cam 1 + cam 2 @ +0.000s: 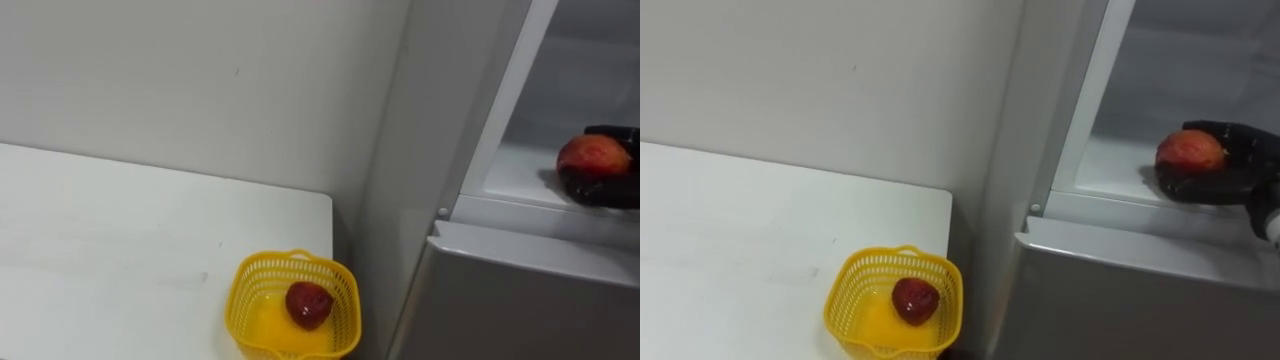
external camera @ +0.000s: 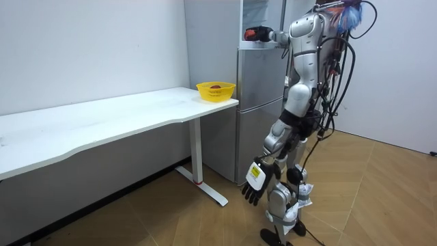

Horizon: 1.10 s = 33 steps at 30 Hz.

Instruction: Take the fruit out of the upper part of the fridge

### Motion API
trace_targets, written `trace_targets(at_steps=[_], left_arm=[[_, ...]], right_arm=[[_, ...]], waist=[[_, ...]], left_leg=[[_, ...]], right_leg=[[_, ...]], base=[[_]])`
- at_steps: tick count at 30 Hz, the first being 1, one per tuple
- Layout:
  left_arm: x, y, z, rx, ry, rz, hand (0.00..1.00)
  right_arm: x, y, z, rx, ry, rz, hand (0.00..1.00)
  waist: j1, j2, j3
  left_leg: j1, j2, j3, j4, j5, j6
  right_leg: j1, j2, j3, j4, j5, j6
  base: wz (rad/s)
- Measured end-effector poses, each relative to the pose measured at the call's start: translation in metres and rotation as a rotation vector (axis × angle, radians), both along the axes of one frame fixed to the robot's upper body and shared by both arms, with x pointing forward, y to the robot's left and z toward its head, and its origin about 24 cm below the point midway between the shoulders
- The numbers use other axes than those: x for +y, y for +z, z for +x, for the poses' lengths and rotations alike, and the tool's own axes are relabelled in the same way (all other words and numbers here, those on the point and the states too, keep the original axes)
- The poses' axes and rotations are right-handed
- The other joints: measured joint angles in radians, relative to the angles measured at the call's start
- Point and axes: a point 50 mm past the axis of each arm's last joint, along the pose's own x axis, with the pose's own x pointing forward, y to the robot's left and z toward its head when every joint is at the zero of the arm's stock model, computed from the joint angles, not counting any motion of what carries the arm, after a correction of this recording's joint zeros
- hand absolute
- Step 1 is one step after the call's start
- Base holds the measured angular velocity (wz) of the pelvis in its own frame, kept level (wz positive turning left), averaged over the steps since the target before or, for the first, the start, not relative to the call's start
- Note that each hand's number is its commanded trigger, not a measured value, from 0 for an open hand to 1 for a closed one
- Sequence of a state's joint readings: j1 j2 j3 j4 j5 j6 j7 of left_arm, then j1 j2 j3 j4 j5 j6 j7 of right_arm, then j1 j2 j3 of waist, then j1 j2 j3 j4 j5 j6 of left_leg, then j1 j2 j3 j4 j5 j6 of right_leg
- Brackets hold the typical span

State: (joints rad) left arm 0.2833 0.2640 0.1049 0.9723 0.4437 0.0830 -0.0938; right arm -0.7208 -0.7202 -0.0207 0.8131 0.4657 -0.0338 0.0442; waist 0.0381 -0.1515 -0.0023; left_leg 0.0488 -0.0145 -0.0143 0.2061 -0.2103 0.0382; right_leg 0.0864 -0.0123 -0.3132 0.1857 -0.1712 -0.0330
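Yellow basket (image 1: 243,292) holding red fruit (image 1: 308,304), right hand (image 1: 1227,176) fingers round apple (image 1: 1188,152) in upper fridge (image 1: 1110,168), left hand (image 2: 254,183) fingers slack

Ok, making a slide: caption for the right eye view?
Right hand grips an apple in the open upper fridge; a red fruit lies in the yellow basket on the table.
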Motion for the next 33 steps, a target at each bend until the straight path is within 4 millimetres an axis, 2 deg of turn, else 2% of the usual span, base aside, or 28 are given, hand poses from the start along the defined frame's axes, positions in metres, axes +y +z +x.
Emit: trace_targets(at_steps=[3,5,10,15,18,20,23,25,28,33], left_arm=[[0.000,0.000,0.003,-0.009,-0.003,0.004,0.00],[0.000,0.001,0.006,-0.019,-0.007,0.007,0.00],[0.001,0.002,0.012,-0.045,-0.008,0.039,0.00],[-0.001,0.002,0.019,-0.073,-0.013,0.054,0.00],[-0.001,0.001,0.018,-0.078,-0.009,0.073,0.00],[-0.002,0.000,0.015,-0.063,-0.021,0.085,0.00],[-0.006,-0.003,0.011,-0.047,-0.022,0.071,0.00],[-0.008,-0.003,0.012,-0.055,-0.022,0.076,0.00],[-0.010,-0.004,0.010,-0.056,-0.020,0.074,0.00],[-0.015,-0.006,0.007,-0.064,-0.012,0.072,0.00]], right_arm=[[0.003,0.005,0.001,-0.021,0.003,-0.005,1.00],[0.008,0.011,0.002,-0.049,0.004,-0.017,1.00],[0.024,0.024,0.005,-0.112,0.010,-0.048,1.00],[0.043,0.023,0.000,-0.168,0.036,-0.059,1.00],[0.061,0.018,-0.010,-0.217,0.074,-0.052,1.00],[0.076,0.012,-0.019,-0.244,0.097,-0.058,1.00],[0.096,0.006,-0.029,-0.291,0.111,-0.049,1.00],[0.099,0.003,-0.034,-0.297,0.096,-0.066,1.00],[0.107,0.009,-0.044,-0.359,0.059,-0.100,1.00],[0.121,0.029,-0.070,-0.518,0.044,-0.167,1.00]], waist=[[0.003,0.006,0.0004],[0.004,0.018,0.0055],[0.004,0.033,0.0000],[0.009,0.028,-0.0039],[0.006,0.029,-0.0040],[0.000,0.039,-0.0042],[-0.005,0.054,0.0009],[-0.005,0.058,0.0004],[-0.006,0.067,-0.0048],[-0.005,0.077,-0.0062]], left_leg=[[0.002,0.001,0.009,-0.002,0.000,0.000],[0.006,0.001,0.017,-0.003,0.000,0.000],[0.009,0.002,0.023,-0.007,0.000,0.000],[0.013,0.003,0.028,-0.001,0.000,0.000],[0.012,0.002,0.029,-0.004,-0.001,0.002],[0.013,0.001,0.030,-0.004,-0.002,0.003],[0.019,0.001,0.036,-0.004,-0.001,0.003],[0.019,0.001,0.036,-0.004,-0.001,0.003],[0.017,0.001,0.041,-0.004,-0.001,0.003],[0.025,0.002,0.062,-0.010,-0.001,0.004]], right_leg=[[-0.002,0.000,0.006,0.000,0.000,0.000],[-0.001,0.000,0.011,0.000,0.000,0.000],[-0.002,0.000,0.015,0.000,0.000,0.000],[0.003,0.001,0.018,-0.001,0.000,0.000],[0.002,0.000,0.020,0.000,0.000,0.000],[0.006,-0.001,0.021,0.000,0.000,0.000],[0.008,0.000,0.033,0.000,0.000,0.000],[0.008,0.000,0.035,0.000,0.000,0.000],[0.002,0.000,0.042,0.001,0.000,0.000],[0.000,0.002,0.063,0.003,0.001,-0.001]], base=[[-0.08],[-0.10],[-0.02],[0.00],[0.00],[0.00],[-0.07],[-0.02],[-0.07],[-0.10]])
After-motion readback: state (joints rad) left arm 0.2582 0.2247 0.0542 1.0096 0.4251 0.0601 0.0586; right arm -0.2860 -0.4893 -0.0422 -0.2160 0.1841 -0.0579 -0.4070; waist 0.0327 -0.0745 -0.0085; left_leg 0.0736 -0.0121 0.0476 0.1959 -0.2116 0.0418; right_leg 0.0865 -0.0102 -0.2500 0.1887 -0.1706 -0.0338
